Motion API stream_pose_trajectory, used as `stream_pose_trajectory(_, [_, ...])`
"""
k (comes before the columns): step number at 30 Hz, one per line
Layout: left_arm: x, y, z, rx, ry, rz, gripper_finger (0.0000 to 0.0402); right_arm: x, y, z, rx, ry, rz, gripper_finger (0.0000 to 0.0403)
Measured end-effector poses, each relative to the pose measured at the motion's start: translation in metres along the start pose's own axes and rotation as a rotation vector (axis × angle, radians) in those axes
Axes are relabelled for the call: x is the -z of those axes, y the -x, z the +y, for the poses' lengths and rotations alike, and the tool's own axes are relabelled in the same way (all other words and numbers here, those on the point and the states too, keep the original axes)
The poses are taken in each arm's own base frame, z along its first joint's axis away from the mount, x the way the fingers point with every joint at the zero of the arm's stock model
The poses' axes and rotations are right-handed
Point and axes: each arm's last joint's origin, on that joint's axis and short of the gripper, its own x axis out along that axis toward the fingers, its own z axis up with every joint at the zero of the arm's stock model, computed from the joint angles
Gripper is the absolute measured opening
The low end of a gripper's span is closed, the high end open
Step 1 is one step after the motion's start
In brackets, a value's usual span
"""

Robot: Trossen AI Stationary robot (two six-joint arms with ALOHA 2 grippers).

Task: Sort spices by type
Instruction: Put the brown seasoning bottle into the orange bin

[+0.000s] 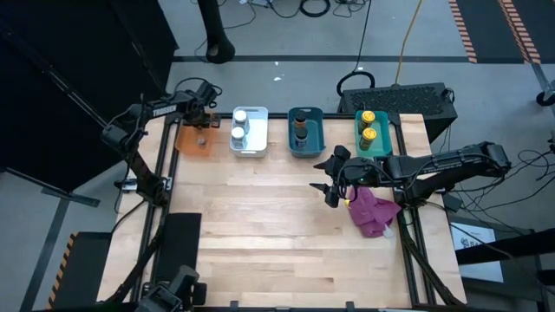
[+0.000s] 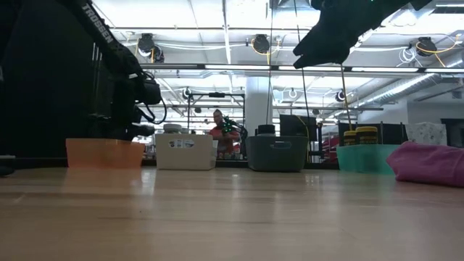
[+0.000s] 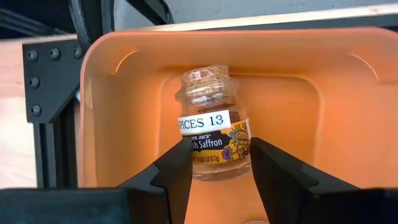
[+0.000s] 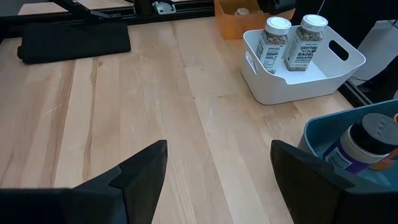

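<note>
The left pincer straddles a small cork-topped glass saffron jar inside the orange plastic bin; whether it grips is unclear. Release should come only once the jar stands squarely. The right pincer hovers apart, empty.
</note>
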Motion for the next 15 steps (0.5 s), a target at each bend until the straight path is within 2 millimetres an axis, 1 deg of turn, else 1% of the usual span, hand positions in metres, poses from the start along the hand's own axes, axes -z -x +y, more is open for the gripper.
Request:
stream_pose_trajectory(7, [0.0003,0.0001,-0.001,-0.006,-0.019,-0.006,0.0163,0.0,-0.0001,0.0,0.0,0.0,0.0,0.0267])
stream_pose_trajectory(15, [-0.0007,-0.0005,-0.005,0.009,-0.015,-0.029,0.0212,0.0,0.0,0.0,0.0,0.0,0.0,0.0267])
